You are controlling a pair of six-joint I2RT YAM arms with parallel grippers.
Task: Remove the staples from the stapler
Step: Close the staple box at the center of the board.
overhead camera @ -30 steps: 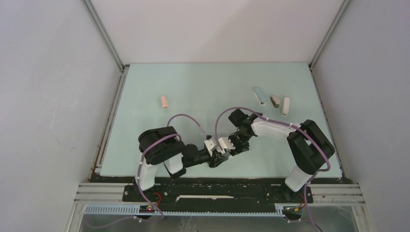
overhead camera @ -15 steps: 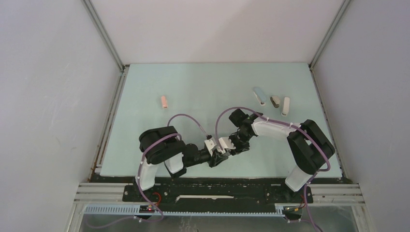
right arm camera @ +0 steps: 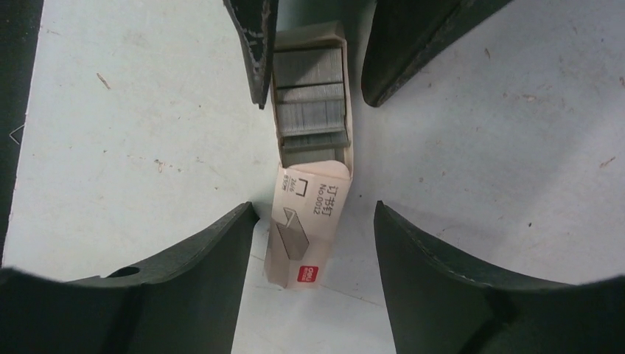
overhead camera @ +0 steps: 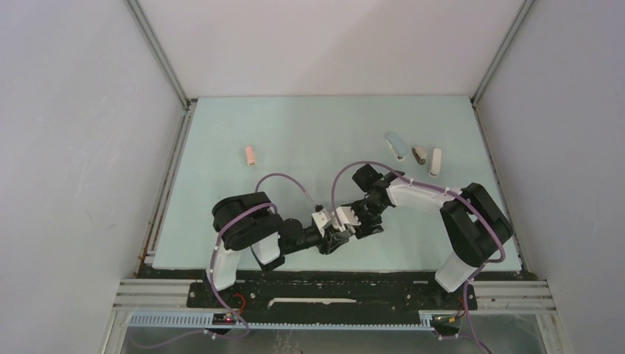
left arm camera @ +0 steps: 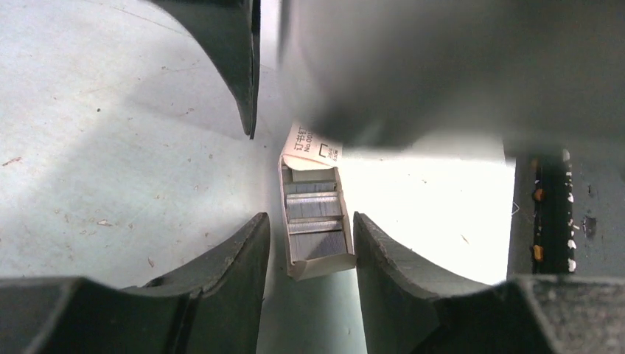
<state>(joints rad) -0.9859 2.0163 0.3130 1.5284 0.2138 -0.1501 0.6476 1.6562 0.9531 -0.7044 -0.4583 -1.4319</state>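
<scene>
Centrally, you are viewing the staples (left arm camera: 315, 214): grey, ridged metal strips lying in an open cardboard box (right arm camera: 302, 221) on the matte table (right arm camera: 133, 133); left gripper (left arm camera: 309, 221) is flanking it narrowly, not clamping; right gripper (right arm camera: 315, 209) is straddling its printed sleeve, jaws wide.

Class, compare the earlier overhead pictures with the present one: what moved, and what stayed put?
The right pincer edged slightly rightward, away from the left pincer, at the small open cardboard staple box. No take or release shows. The small pink stapler, pale blue stapler, dark oblong item and white stapler stayed put.
</scene>
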